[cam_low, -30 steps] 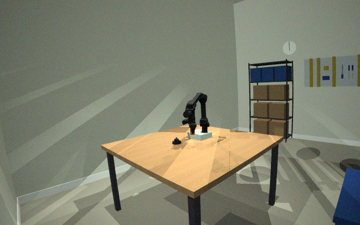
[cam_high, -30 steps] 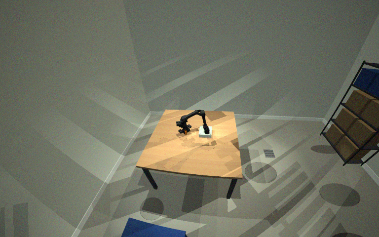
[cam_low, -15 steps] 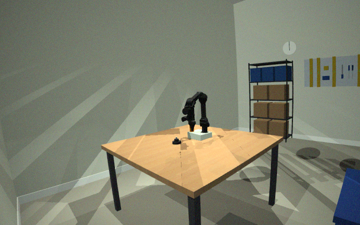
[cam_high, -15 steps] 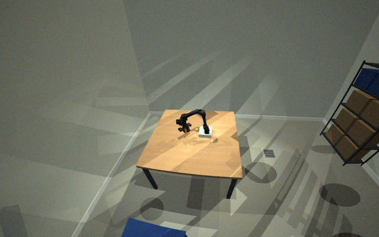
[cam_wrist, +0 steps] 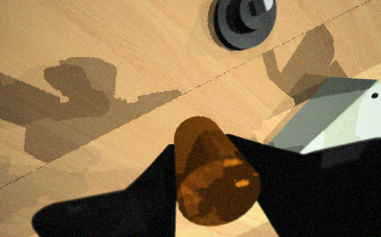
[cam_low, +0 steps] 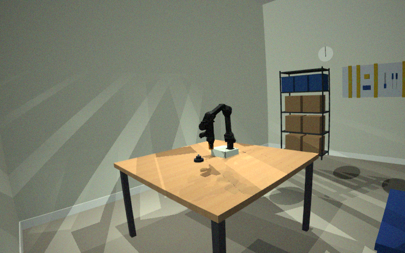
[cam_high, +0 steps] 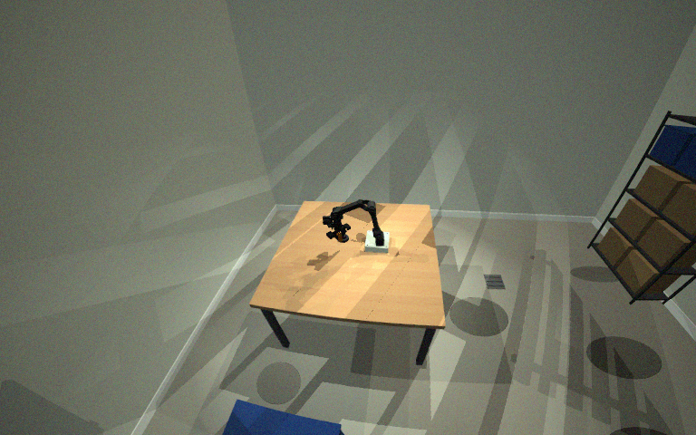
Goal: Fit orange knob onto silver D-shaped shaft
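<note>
My gripper (cam_high: pixel 340 234) (cam_low: pixel 210 144) (cam_wrist: pixel 200 148) is shut on the orange knob (cam_high: pixel 340 236) (cam_low: pixel 211 146) (cam_wrist: pixel 218 193), which is held above the table. The knob's underside and hole are hidden. The dark round pedestal (cam_low: pixel 198 159) (cam_wrist: pixel 237 40) stands on the table, left of the knob in the exterior view and at the top edge of the wrist view, apart from the knob. Its silver shaft (cam_low: pixel 198 155) (cam_wrist: pixel 255 8) points up; its flat side is hard to make out. In the top view the pedestal is partly hidden by the gripper.
The arm's white base block (cam_high: pixel 376 248) (cam_low: pixel 220 152) (cam_wrist: pixel 321 115) stands on the wooden table (cam_high: pixel 341 291) (cam_low: pixel 217 194), right of the knob. Shadows of the arm fall across the table top. A shelf (cam_high: pixel 659 215) (cam_low: pixel 304 113) with boxes stands away from the table.
</note>
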